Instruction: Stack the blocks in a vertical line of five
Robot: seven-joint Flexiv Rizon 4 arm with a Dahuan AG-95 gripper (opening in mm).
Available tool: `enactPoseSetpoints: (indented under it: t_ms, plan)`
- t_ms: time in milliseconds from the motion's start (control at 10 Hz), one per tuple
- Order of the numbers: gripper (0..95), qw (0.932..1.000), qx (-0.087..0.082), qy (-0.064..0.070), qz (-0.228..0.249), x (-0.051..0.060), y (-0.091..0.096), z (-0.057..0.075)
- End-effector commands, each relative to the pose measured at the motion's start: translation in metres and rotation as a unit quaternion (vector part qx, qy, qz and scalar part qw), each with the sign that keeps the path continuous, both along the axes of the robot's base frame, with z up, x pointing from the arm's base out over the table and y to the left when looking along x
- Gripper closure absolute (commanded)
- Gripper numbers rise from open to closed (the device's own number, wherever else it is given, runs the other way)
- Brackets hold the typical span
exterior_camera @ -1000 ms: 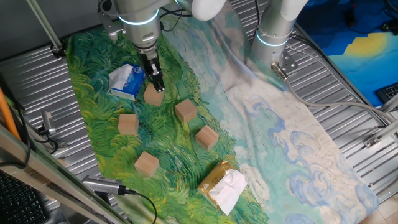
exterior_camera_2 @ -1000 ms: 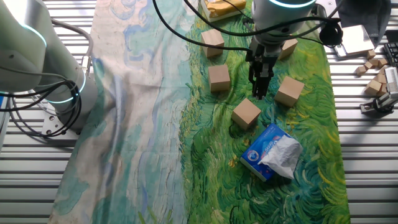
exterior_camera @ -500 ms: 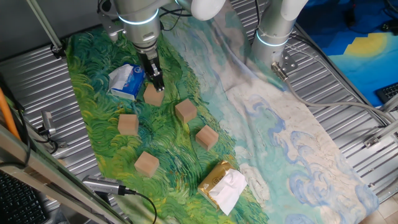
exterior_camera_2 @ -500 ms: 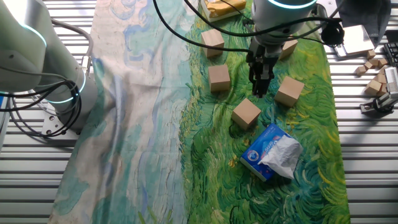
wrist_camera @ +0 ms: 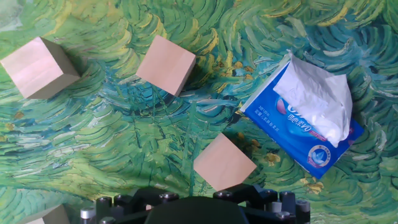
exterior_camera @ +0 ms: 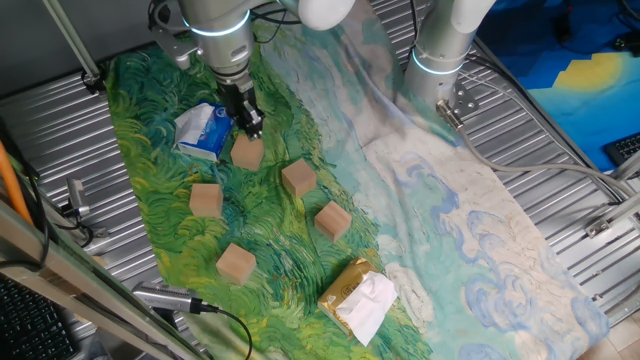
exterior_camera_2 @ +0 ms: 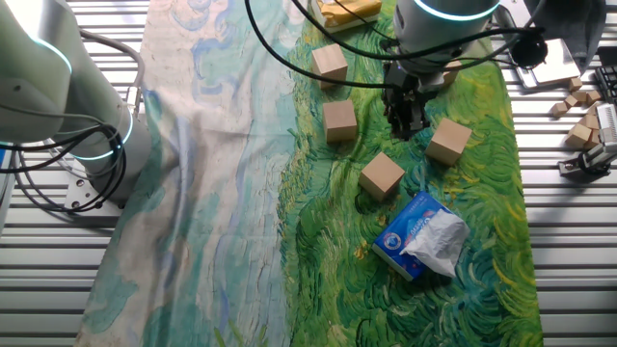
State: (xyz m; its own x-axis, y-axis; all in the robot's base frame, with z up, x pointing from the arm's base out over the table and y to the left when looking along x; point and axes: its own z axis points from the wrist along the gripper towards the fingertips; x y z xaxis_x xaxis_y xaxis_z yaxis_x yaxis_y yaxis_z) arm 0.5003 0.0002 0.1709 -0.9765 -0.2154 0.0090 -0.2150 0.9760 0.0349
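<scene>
Five plain wooden blocks lie apart on the green painted cloth (exterior_camera: pixel 160 230): one (exterior_camera: pixel 247 152) next to the blue packet, then others at the middle (exterior_camera: pixel 298 178), left (exterior_camera: pixel 206 199), right (exterior_camera: pixel 333 220) and front (exterior_camera: pixel 236 264). My gripper (exterior_camera: pixel 250 125) hangs just above the first block (exterior_camera_2: pixel 383 175), touching nothing, fingers close together and holding nothing. In the hand view that block (wrist_camera: pixel 224 162) sits right before the hand, with two more blocks (wrist_camera: pixel 166 65) (wrist_camera: pixel 38 67) farther off. The fingers are hidden in the hand view.
A blue-and-white soft packet (exterior_camera: pixel 205 130) lies right beside the nearest block. A yellow-and-white wrapped packet (exterior_camera: pixel 358 297) rests at the cloth's front edge. A second arm's base (exterior_camera: pixel 440 60) stands at the back. Ribbed metal table surrounds the cloth.
The gripper has stayed at about the same height above the block beside the blue packet. No block has moved.
</scene>
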Motion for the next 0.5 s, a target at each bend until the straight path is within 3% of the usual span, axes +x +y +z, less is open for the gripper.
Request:
enactPoseSetpoints:
  t_ms: [100, 500]
  plan:
    - [95.0, 1.0, 0.0, 0.0, 0.001, -0.0005, 0.0001, 0.0001]
    - [95.0, 1.0, 0.001, 0.0, 0.004, -0.0005, 0.0001, 0.0001]
